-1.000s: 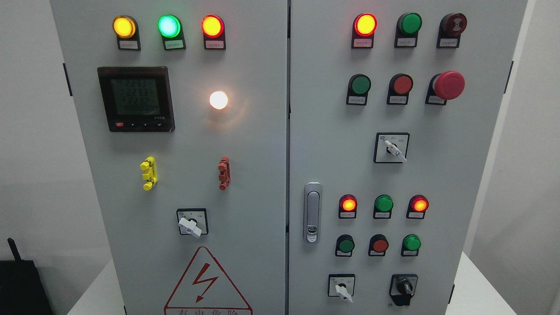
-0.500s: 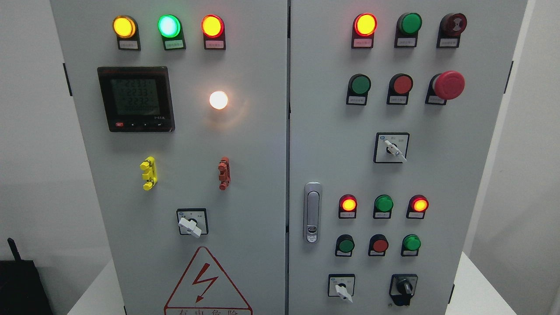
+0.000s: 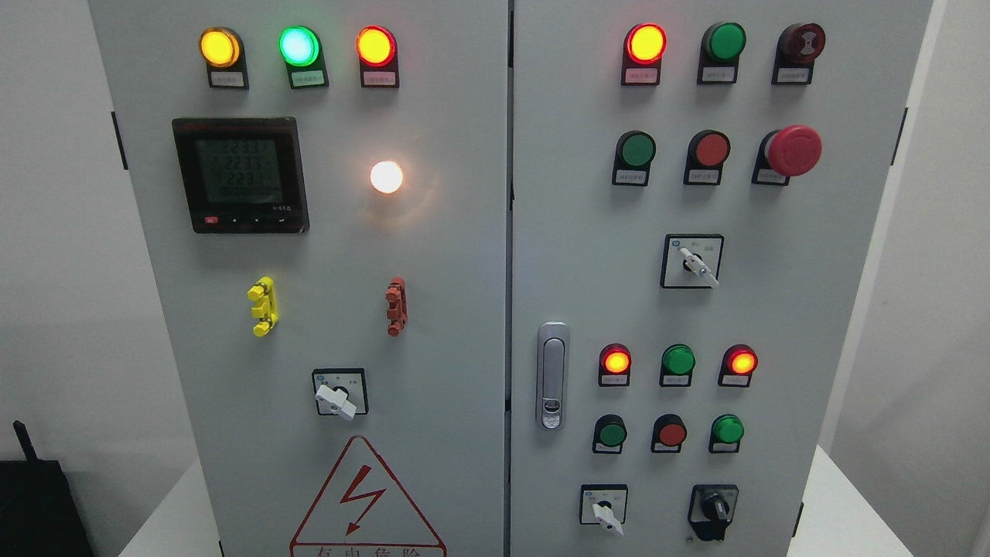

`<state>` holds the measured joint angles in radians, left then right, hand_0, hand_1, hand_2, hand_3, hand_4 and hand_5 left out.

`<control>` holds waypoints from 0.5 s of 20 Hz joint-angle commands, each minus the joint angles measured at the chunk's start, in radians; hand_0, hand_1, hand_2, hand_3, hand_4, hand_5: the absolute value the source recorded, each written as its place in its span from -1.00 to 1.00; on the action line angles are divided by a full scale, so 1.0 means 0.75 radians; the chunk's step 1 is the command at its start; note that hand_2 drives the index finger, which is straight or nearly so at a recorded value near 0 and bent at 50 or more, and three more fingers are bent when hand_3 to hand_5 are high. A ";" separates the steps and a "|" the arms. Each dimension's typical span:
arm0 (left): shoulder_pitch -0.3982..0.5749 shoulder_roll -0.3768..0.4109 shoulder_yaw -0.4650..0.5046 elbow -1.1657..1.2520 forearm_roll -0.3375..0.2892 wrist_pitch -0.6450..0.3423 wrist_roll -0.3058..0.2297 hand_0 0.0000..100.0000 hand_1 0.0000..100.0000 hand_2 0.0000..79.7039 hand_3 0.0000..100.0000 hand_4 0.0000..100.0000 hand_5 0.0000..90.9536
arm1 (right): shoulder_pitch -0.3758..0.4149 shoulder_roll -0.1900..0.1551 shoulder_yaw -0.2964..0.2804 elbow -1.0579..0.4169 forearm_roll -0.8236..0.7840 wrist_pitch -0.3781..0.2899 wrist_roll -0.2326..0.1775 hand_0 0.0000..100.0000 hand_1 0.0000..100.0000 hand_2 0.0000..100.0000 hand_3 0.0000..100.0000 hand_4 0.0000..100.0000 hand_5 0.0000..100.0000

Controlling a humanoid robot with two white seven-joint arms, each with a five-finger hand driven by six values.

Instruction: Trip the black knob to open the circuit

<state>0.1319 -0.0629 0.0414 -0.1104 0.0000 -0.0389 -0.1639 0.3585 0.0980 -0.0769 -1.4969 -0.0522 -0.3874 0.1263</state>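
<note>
Black knob point(image 3: 715, 510), low on the right cabinet door point(image 3: 804, 309), untouched.
We log 1 black knob at the door's bottom right corner, beside a white switch point(image 3: 605, 513), mounted low within arm's reach; its pointer reads roughly upright. No robot hand shows, so we cannot tell either's state.
</note>
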 commanded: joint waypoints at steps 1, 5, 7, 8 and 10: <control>0.000 0.000 0.000 0.000 -0.031 -0.001 0.000 -0.76 -0.22 -1.00 -1.00 -1.00 -1.00 | 0.001 -0.004 0.010 -0.242 0.000 0.028 -0.001 -1.00 -1.00 -1.00 0.09 -0.07 -0.06; 0.000 0.000 0.000 0.000 -0.031 0.001 0.000 -0.76 -0.22 -1.00 -1.00 -1.00 -1.00 | -0.008 -0.006 0.012 -0.270 0.000 0.056 -0.001 -1.00 -1.00 -1.00 0.39 0.22 0.23; 0.000 0.000 0.000 0.000 -0.031 0.001 0.000 -0.76 -0.22 -1.00 -1.00 -1.00 -1.00 | -0.012 -0.012 0.012 -0.276 0.000 0.062 -0.009 -1.00 -1.00 -1.00 0.53 0.34 0.36; 0.000 0.000 0.000 0.000 -0.031 0.001 0.000 -0.76 -0.22 -1.00 -1.00 -1.00 -1.00 | -0.016 -0.012 0.015 -0.280 0.000 0.062 -0.017 -1.00 -1.00 -1.00 0.56 0.41 0.41; 0.000 0.000 0.000 0.000 -0.031 0.001 0.000 -0.76 -0.22 -1.00 -1.00 -1.00 -1.00 | -0.024 -0.012 0.017 -0.297 0.000 0.067 -0.021 -1.00 -1.00 -1.00 0.65 0.53 0.51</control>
<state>0.1319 -0.0629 0.0414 -0.1104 0.0000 -0.0388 -0.1639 0.3513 0.0944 -0.0710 -1.6178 -0.0522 -0.3426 0.1147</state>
